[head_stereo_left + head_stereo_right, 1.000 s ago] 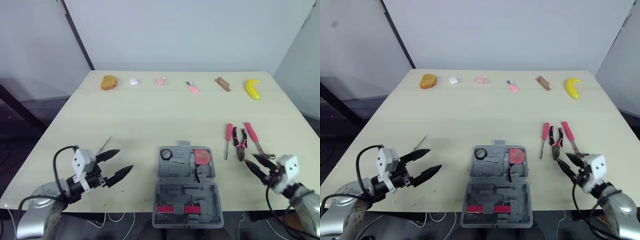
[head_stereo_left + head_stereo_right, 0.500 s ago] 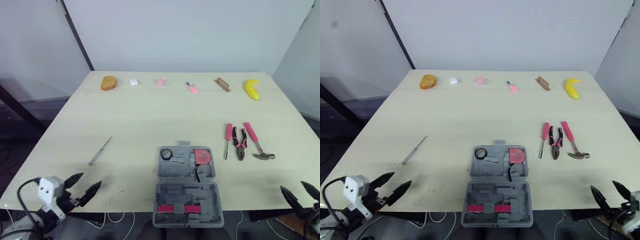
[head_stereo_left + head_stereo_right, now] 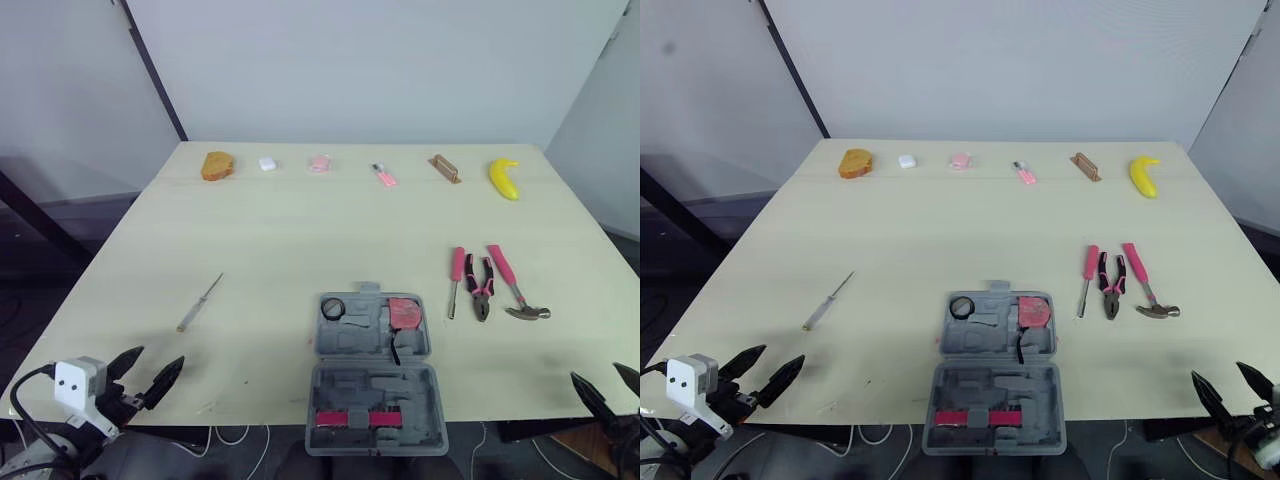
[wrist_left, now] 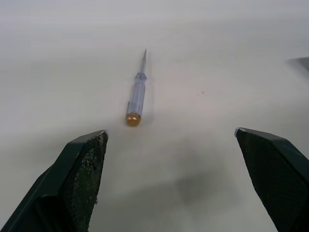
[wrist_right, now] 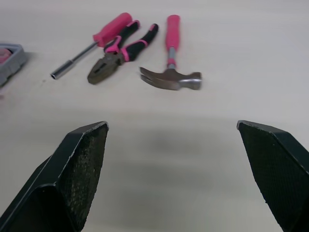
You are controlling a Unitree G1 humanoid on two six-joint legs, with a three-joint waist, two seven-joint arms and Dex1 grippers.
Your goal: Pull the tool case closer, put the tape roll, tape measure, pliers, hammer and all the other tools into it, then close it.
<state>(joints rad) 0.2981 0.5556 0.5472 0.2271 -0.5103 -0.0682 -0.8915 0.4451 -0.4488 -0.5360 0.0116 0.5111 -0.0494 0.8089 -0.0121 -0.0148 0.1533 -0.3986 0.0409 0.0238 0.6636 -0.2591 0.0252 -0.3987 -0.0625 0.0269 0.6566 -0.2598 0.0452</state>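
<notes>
Left gripper: fingers apart, empty, at the table's near left corner.
Right gripper: fingers apart, empty, at the near right edge.
Case: open at the near edge, between the grippers; tape roll and tape measure in its far half.
Screwdriver: left of the case.
Driver, pliers, hammer: side by side, right of the case.
Banana: far right edge.
</notes>
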